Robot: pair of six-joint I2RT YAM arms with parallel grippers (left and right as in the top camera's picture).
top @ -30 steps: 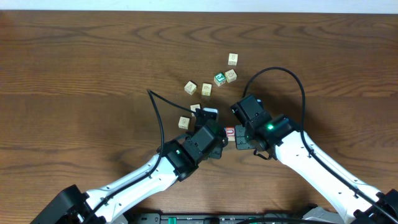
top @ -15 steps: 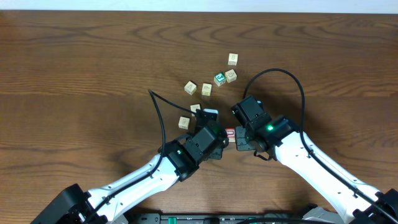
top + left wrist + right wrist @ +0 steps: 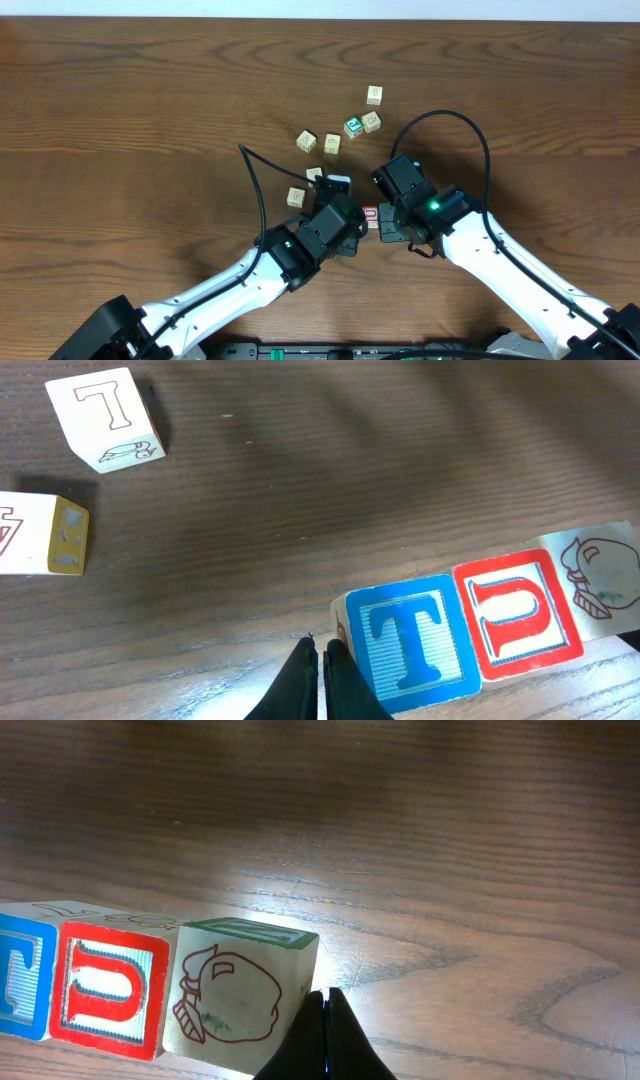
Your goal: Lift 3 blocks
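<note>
No shift since earlier. Pinched closed, grasping nothing: left gripper at 9 o'clock, right gripper at 3, squeezing blue block, red block, cream block; liftoff unclear.

Blue block, red block and cream block side by side, closed tool at the cream block's edge

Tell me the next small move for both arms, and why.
Probably raise both arms together while pressing inward: the shut left pincer flanks the blue T block, the shut right pincer the cream apple block, red U block between.
</note>
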